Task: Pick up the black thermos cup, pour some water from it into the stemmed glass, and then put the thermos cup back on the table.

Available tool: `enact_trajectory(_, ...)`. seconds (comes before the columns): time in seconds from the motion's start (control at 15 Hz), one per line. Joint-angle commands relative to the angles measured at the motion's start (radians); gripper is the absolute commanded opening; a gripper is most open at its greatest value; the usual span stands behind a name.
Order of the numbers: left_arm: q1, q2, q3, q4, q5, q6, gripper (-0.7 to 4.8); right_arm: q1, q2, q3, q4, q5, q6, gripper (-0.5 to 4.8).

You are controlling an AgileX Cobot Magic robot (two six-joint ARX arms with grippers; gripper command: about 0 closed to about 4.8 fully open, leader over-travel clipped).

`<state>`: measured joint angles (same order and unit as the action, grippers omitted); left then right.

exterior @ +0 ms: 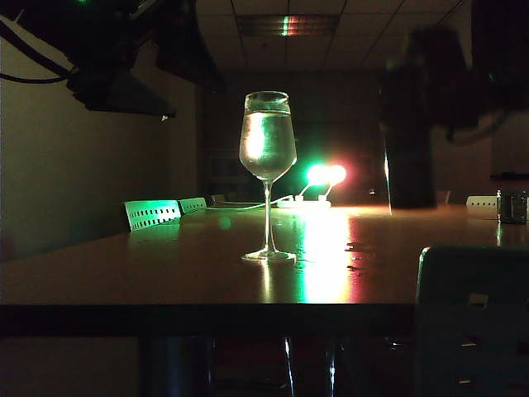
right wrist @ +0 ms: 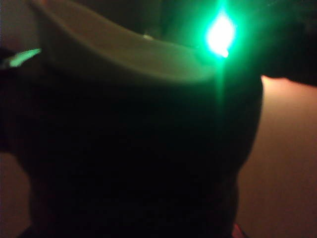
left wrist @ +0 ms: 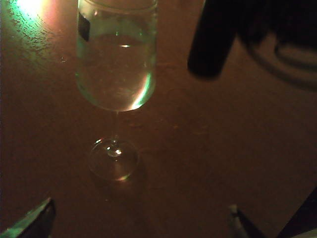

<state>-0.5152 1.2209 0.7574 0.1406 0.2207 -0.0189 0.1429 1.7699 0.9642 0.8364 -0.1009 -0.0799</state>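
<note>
The stemmed glass point(exterior: 267, 149) stands upright mid-table, its bowl nearly full of water; the left wrist view shows this glass point(left wrist: 117, 69) close ahead. My left gripper point(left wrist: 141, 210) hangs open above the table point(exterior: 124, 273), short of the glass's foot, with nothing between its fingertips point(left wrist: 39, 213). To the right of the glass, my blurred right gripper point(exterior: 426, 83) is shut on the black thermos cup point(exterior: 411, 169), which stays about upright with its base near the table. The cup point(right wrist: 138, 158) fills the right wrist view, hiding most of the fingers. From the left wrist the cup point(left wrist: 213, 39) appears beyond the glass.
Bright green and red lights point(exterior: 326, 174) glare at the table's far side, beside a white cable. Green-lit chair backs point(exterior: 153, 213) stand at the far left. A small jar point(exterior: 512, 207) sits at the right edge. A dark chair back point(exterior: 471, 322) rises in front at the right.
</note>
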Motion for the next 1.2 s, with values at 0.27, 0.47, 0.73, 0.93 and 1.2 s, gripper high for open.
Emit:
enact_trajectory(0.27,0.000,-0.001,0.006,0.011,0.000,0.001,4.79,0.002,0.174,-0.029,0.390,-0.009,-0.002,1.48)
enact_trajectory(0.47,0.000,-0.001,0.006,0.011,0.000,0.004,4.79,-0.004,0.225,-0.029,0.397,-0.005,0.003,1.48)
enact_trajectory(0.73,0.000,-0.001,0.005,0.011,0.000,0.004,4.79,-0.005,0.227,-0.030,0.386,-0.005,0.006,1.48)
enact_trajectory(0.93,0.000,-0.001,0.005,0.009,0.000,0.004,4.79,-0.005,0.227,-0.030,0.322,-0.005,0.021,1.48)
enact_trajectory(1.2,0.000,-0.001,0.005,-0.005,0.000,0.004,4.79,-0.005,0.227,-0.030,0.309,-0.005,0.032,1.49)
